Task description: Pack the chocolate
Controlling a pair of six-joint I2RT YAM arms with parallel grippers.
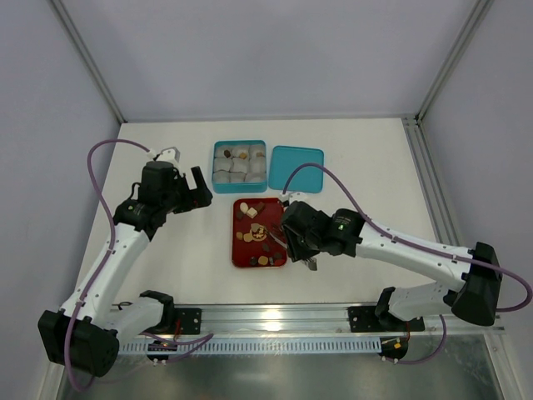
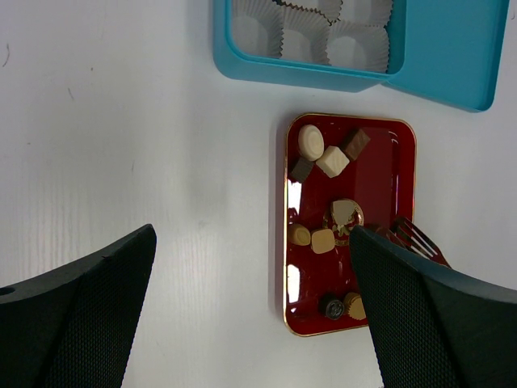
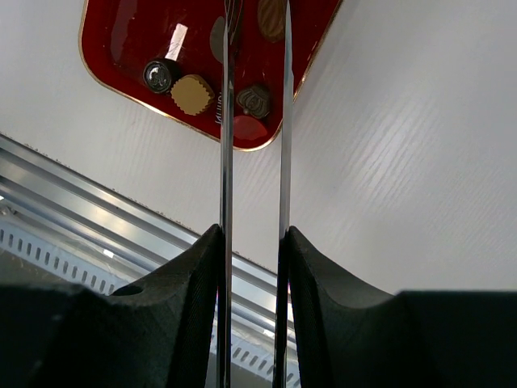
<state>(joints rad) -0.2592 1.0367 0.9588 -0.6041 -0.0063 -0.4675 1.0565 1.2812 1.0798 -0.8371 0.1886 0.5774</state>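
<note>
The chocolate is several small brown, tan and cream pieces lying on a red tray. It also shows in the left wrist view and the right wrist view. My right gripper is at the tray's right edge, shut on metal tongs. The tong tips reach over the tray's near half, slightly apart. My left gripper is open and empty, above the table left of the tray; in its own view the jaws stand wide.
A blue box with white paper cups stands behind the tray. A few far cups seem to hold brown pieces. Its blue lid lies to its right. A metal rail runs along the near edge.
</note>
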